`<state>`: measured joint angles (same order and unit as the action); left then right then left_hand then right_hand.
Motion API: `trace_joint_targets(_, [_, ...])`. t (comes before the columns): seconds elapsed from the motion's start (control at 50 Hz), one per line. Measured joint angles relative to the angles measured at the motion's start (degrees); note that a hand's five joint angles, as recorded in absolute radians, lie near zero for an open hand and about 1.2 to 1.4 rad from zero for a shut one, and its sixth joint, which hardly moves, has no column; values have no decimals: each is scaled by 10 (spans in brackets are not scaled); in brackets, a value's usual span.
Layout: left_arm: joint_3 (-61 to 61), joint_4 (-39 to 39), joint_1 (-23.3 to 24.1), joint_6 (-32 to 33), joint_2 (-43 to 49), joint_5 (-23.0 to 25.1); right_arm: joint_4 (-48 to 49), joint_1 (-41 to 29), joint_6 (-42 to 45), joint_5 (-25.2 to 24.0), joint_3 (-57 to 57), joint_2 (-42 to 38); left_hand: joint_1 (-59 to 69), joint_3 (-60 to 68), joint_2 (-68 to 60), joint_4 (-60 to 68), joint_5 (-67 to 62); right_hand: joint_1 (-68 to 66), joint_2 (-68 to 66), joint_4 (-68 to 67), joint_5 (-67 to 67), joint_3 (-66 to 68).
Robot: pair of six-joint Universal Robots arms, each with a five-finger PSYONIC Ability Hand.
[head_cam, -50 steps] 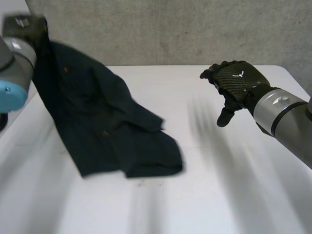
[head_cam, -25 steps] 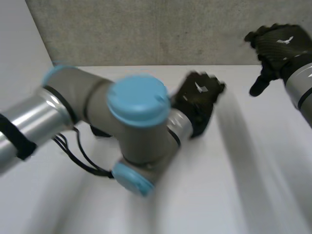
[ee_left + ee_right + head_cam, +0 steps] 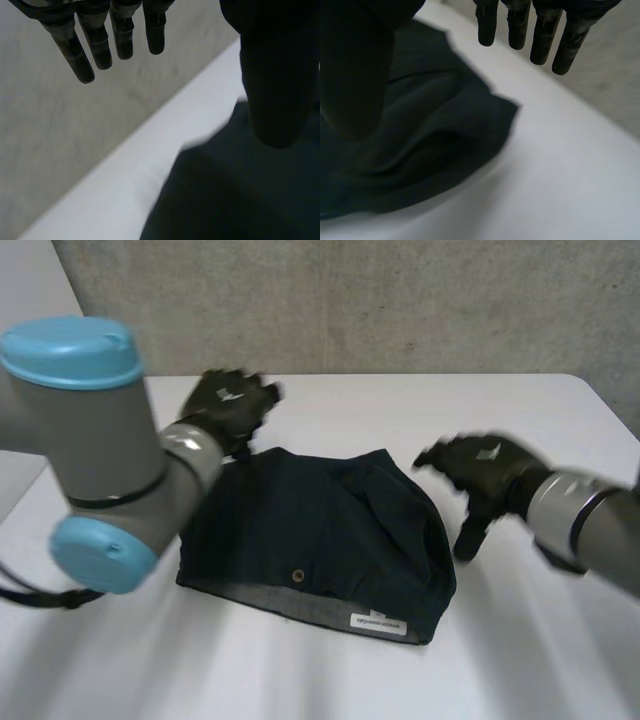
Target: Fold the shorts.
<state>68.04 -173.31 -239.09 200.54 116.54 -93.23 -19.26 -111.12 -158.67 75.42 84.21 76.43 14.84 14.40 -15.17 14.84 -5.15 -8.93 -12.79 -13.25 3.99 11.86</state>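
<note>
1. Head view: the dark shorts [image 3: 320,530] lie folded in a compact heap on the middle of the white table [image 3: 520,650]. A white label [image 3: 379,621] and a metal stud [image 3: 297,575] show along their near edge.
2. Head view: the left hand [image 3: 228,405] is at the shorts' far left corner, and whether it touches the cloth cannot be told. The right hand [image 3: 487,468] hangs just beside their right edge.
3. Left wrist view adds the hand's state: fingers [image 3: 75,50] straight and parted from the thumb [image 3: 275,85], nothing held. Cloth lies beneath the thumb, with the grey wall [image 3: 60,140] beyond the fingertips.
4. Right wrist view: fingers straight, spread, empty. Rumpled folds lie under the thumb and bare table under the fingertips.
</note>
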Motion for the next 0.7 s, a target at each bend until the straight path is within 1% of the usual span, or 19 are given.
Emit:
trace_joint_targets(0.04, [18, 17, -28, 0, -1, 1, 6, -8, 0, -4, 15, -3, 0, 0, -1, 2, -1, 0, 0, 0, 0, 0])
trace_joint_targets(0.06, [18, 17, -28, 0, -1, 1, 6, -8, 0, -4, 15, -3, 0, 0, -1, 2, -1, 0, 0, 0, 0, 0])
trace_joint_targets(0.08, [39, 33, -58, 0, 0, 2, 43, -30, -2, -7, 63, -8, 0, 0, -2, 2, -1, 0, 0, 0, 0, 0])
trace_joint_targets(0.1, [48, 38, -71, 1, 1, 2, 69, -40, -3, -7, 88, -9, 0, 0, -2, 2, -1, 0, 0, 0, 0, 0])
trace_joint_targets(0.22, [77, 44, -109, 3, 26, 3, 179, -80, -2, 0, 176, -18, 18, 17, -17, 17, -16, -4, 0, 0, 0, 2])
trace_joint_targets(0.26, [79, 41, -112, 5, 42, 3, 221, -98, -1, 16, 200, -29, 29, 29, -26, 28, -25, -67, -55, -51, 45, 63])
trace_joint_targets(0.28, [79, 41, -112, 5, 42, 3, 221, -98, -1, 16, 200, -29, 29, 29, -26, 28, -25, -67, -55, -51, 45, 63])
trace_joint_targets(0.3, [81, 40, -114, 8, 60, 3, 251, -109, 0, 38, 212, -40, 66, 63, -57, 61, -58, -104, -94, -91, 79, 105])
trace_joint_targets(0.32, [81, 39, -113, 9, 66, 3, 260, -112, 0, 48, 215, -44, 87, 83, -79, 80, -77, -147, -147, -140, 124, 158])
trace_joint_targets(0.34, [82, 38, -112, 11, 80, 4, 279, -117, 2, 72, 218, -52, 131, 138, -132, 135, -132, -202, -209, -194, 174, 208])
trace_joint_targets(0.36, [82, 37, -111, 11, 82, 4, 283, -118, 2, 79, 219, -54, 131, 138, -132, 135, -132, -278, -291, -272, 248, 287])
trace_joint_targets(0.38, [82, 37, -111, 12, 86, 4, 288, -119, 3, 85, 219, -55, 191, 203, -205, 200, -196, -278, -291, -272, 248, 287])
trace_joint_targets(0.4, [83, 37, -106, 13, 100, 4, 307, -121, 8, 115, 220, -61, 216, 245, -239, 233, -227, -410, -472, -464, 439, 477])
trace_joint_targets(0.42, [84, 37, -105, 13, 101, 4, 313, -121, 10, 122, 220, -62, 293, 342, -340, 339, -325, -431, -505, -495, 471, 508])
trace_joint_targets(0.44, [84, 37, -102, 13, 106, 4, 318, -121, 12, 129, 220, -63, 302, 356, -350, 353, -338, -431, -505, -495, 471, 508])
trace_joint_targets(0.48, [88, 37, -94, 12, 110, 4, 337, -120, 32, 151, 219, -66, 399, 508, -502, 507, -486, -446, -542, -546, 517, 557])
trace_joint_targets(0.5, [89, 37, -91, 11, 109, 3, 343, -118, 48, 158, 216, -67, 420, 528, -520, 527, -506, -446, -542, -547, 518, 558])
trace_joint_targets(0.6, [103, 39, -80, 7, 89, 0, 354, -110, 103, 164, 200, -70, 441, 539, -531, 534, -516, -451, -542, -547, 518, 558])
trace_joint_targets(0.7, [155, 38, -59, -15, 17, 0, 359, -74, 216, 160, 121, -106, 441, 539, -531, 534, -516, -461, -542, -547, 518, 558])
